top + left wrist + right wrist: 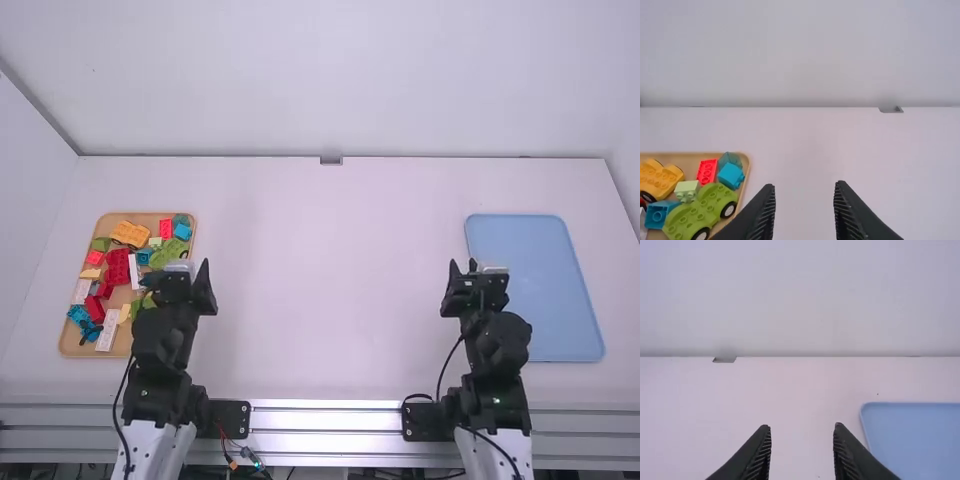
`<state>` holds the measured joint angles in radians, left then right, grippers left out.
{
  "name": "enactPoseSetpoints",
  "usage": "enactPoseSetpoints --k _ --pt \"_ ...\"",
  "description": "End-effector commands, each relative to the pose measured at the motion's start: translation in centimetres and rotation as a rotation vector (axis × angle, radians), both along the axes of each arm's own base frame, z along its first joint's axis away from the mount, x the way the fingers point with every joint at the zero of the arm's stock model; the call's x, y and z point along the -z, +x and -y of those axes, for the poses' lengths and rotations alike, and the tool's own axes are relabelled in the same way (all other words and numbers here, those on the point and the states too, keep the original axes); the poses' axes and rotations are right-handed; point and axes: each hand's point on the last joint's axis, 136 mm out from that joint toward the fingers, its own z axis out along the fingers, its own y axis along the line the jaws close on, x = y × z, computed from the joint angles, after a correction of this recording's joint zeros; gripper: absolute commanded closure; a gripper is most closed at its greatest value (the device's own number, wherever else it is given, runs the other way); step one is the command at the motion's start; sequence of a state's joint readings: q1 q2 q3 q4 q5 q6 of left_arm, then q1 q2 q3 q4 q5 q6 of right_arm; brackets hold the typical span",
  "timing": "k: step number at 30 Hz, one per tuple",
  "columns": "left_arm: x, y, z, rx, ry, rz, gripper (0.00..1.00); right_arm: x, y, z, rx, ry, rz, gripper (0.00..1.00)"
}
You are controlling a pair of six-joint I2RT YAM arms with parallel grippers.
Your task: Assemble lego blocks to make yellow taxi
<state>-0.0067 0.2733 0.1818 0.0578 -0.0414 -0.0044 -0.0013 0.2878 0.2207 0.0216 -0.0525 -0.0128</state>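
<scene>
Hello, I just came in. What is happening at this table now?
Nothing is being handled. The left gripper and right gripper are open and empty. The lego blocks, among them an orange wheeled piece and a green one, lie in the wooden tray. The blue tray is empty; no taxi is assembled.

The left arm (162,345) partly hides blocks (136,306) in the tan tray (75,350).

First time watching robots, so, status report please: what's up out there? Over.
Both grippers, left and right, open and empty. Yellow car base in wooden tray, green one beside it.
</scene>
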Motion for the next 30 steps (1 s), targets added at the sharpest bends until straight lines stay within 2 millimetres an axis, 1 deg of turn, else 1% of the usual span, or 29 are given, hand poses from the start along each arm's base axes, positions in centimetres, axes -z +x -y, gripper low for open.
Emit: enactPoseSetpoints --k 1,4,5,10,14,16,17,21,23,25,27,28,30 --pt "-2.0 0.3 -0.1 -0.012 0.000 0.025 0.63 -2.4 0.3 -0.1 -0.011 -0.007 0.031 0.63" --pt "-3.4 1.1 -0.2 -0.021 0.001 0.034 0.56 -3.5 1.2 -0.3 -0.025 -0.008 0.016 0.55" --pt "-3.5 1.1 -0.2 -0.022 0.000 0.034 0.55 -3.6 1.3 -0.3 -0.026 -0.007 0.015 0.55" --pt "-5.3 2.2 -0.4 -0.039 0.002 0.041 0.44 -5.0 2.8 -0.7 -0.049 -0.009 -0.004 0.44" --pt "-6.2 3.0 -1.1 -0.073 0.004 0.039 0.37 -5.7 3.8 -1.3 -0.074 -0.009 -0.020 0.37" --pt "-7.0 3.7 -1.7 -0.108 0.005 0.042 0.32 -6.3 4.6 -1.9 -0.099 -0.015 -0.028 0.32" --pt "-7.0 3.8 -1.8 -0.111 0.003 0.042 0.32 -6.3 4.7 -1.9 -0.102 -0.017 -0.028 0.31" --pt "-8.3 5.1 -2.1 -0.127 0.003 0.059 0.24 -7.2 5.7 -3.0 -0.147 -0.048 -0.030 0.24" --pt "-9.0 6.0 -2.1 -0.132 0.002 0.076 0.20 -7.6 6.3 -3.6 -0.169 -0.056 -0.033 0.20" --pt "-9.4 6.6 -2.2 -0.138 0.002 0.088 0.18 -7.8 6.6 -4.0 -0.179 -0.059 -0.034 0.18" --pt "-10.4 7.6 -2.5 -0.154 -0.001 0.111 0.14 -8.1 7.2 -4.6 -0.204 -0.073 -0.037 0.14" --pt "-10.5 7.7 -2.6 -0.156 -0.001 0.112 0.14 -8.2 7.3 -4.7 -0.208 -0.076 -0.037 0.14" --pt "-11.1 8.9 -3.2 -0.182 -0.017 0.089 0.10 -8.5 7.9 -5.4 -0.234 -0.104 -0.035 0.10"
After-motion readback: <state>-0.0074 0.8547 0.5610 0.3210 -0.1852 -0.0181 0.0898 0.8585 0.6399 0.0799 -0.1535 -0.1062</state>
